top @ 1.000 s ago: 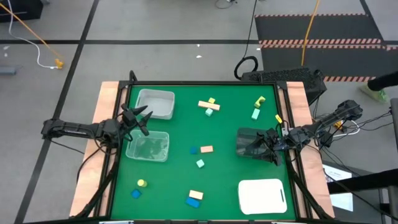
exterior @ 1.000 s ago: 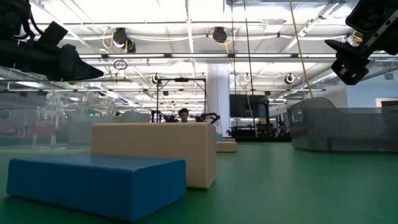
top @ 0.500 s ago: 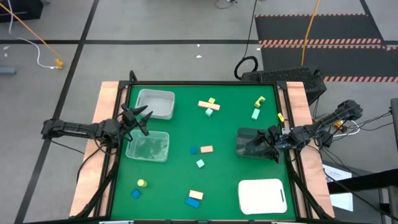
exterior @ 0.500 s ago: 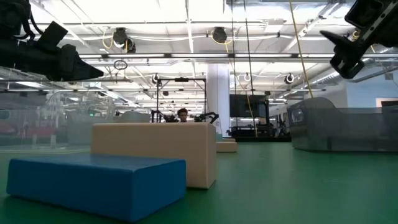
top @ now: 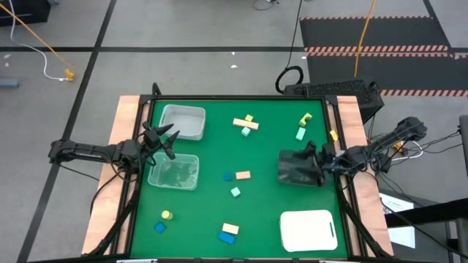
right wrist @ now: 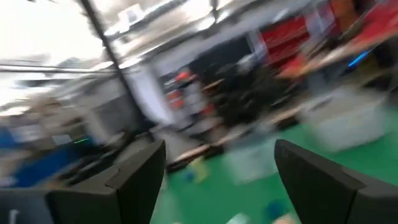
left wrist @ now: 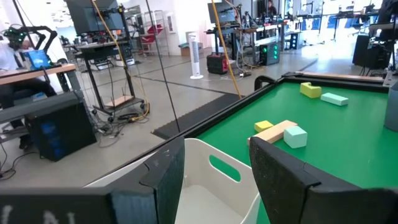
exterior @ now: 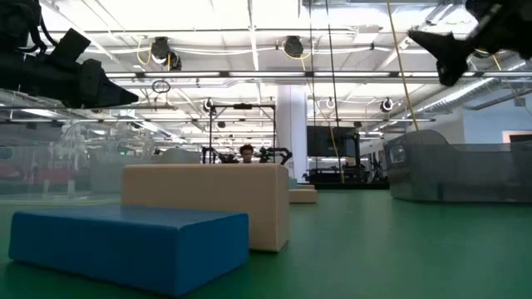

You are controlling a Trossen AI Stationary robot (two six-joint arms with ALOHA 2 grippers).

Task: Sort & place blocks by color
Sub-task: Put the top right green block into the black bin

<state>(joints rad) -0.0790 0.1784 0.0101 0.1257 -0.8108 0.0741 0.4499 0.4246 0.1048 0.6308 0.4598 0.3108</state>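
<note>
Small blocks lie scattered on the green table: a tan bar with a yellow and a mint cube (top: pixel 245 124) near the far edge, a yellow-green block (top: pixel 306 118), a mint one (top: pixel 300 134), a blue cube (top: pixel 228 176) beside a tan one (top: pixel 243 174), and a mint cube (top: pixel 235 191). Near the front are a yellow block (top: pixel 167 215), a blue one (top: pixel 159 227), and a tan-and-blue pair (top: pixel 229 233). My left gripper (top: pixel 172 142) hangs open between two clear bins. My right gripper (top: pixel 313 161) is open in the air above a dark bin (top: pixel 294 169).
Two clear bins (top: pixel 183 122) (top: pixel 174 173) stand at the table's left. A white flat tray (top: pixel 308 230) lies at the near right corner. The low view is filled by a blue bar (exterior: pixel 125 245) and a tan block (exterior: pixel 208 203) close to the camera.
My right gripper has risen and swung toward the table's far-left, over the dark bin, tipping its fingers upward; its wrist view is blurred by the motion. The left arm and all blocks have kept still.
</note>
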